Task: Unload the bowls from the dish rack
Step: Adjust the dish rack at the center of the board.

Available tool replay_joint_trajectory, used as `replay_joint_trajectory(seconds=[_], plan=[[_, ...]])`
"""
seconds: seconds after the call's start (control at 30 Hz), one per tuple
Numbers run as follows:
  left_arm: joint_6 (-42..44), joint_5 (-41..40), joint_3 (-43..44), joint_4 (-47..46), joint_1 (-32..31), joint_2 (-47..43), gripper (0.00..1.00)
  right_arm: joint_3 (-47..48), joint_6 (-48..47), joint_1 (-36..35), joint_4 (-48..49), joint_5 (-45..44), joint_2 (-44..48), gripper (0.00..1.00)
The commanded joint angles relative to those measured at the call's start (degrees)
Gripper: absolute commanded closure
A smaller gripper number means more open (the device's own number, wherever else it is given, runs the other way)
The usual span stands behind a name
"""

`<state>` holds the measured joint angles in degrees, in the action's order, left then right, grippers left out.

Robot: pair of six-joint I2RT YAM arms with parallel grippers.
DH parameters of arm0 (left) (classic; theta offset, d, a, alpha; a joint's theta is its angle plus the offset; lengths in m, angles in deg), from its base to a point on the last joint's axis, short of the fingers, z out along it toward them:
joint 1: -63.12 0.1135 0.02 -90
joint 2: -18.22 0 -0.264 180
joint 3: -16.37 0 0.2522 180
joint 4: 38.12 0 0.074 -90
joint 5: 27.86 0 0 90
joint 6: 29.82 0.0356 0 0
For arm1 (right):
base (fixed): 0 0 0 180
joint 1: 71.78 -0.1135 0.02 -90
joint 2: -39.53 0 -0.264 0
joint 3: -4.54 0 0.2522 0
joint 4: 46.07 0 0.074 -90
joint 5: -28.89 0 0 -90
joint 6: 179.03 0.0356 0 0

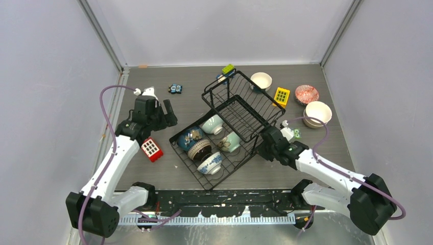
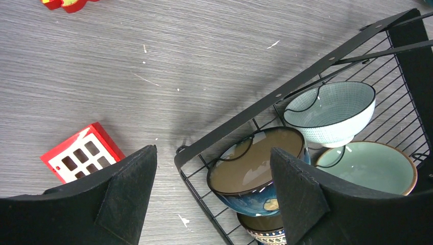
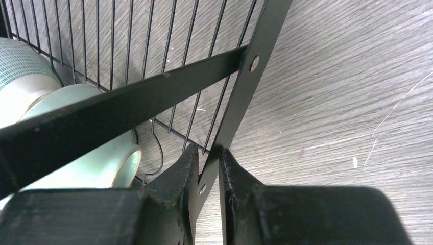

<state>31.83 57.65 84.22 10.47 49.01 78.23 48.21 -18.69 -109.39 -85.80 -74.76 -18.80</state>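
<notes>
Here, rack [image 3: 127,104] inside right end effector [image 3: 208,154]

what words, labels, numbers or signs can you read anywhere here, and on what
none can be read in any view
red block and yellow block: only grids of squares, no characters
bowls: patterns or plain glaze, no writing
dish rack: plain black, no label

Black wire dish rack [image 1: 240,109], five bowls [image 1: 210,163] tilted inside, three others upright beyond it.
</notes>
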Motion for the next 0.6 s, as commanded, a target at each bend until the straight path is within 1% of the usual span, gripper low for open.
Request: replay_joint_trajectory(seconds=[0.0,0.13,0.37,0.57], plan=[[-0.65,-0.25,-0.2,0.01,0.39,-1.38,0.18,4.93,-2.36,-0.01,2.55,-0.92,-0.67,0.95],[-0.6,-0.25,-0.25,0.23,0.38,-1.81,0.18,6.94,-2.63,0.01,2.23,-0.24,-1.41,0.99],[-0.25,-0.64,-0.3,0.42,0.4,-2.04,0.18,9.92,-3.98,0.02,1.36,-0.54,-2.16,0.99],[-0.12,-0.69,-0.47,0.51,0.4,-2.05,0.18,10.61,-5.01,0.2,1.76,-0.63,-3.92,0.99]])
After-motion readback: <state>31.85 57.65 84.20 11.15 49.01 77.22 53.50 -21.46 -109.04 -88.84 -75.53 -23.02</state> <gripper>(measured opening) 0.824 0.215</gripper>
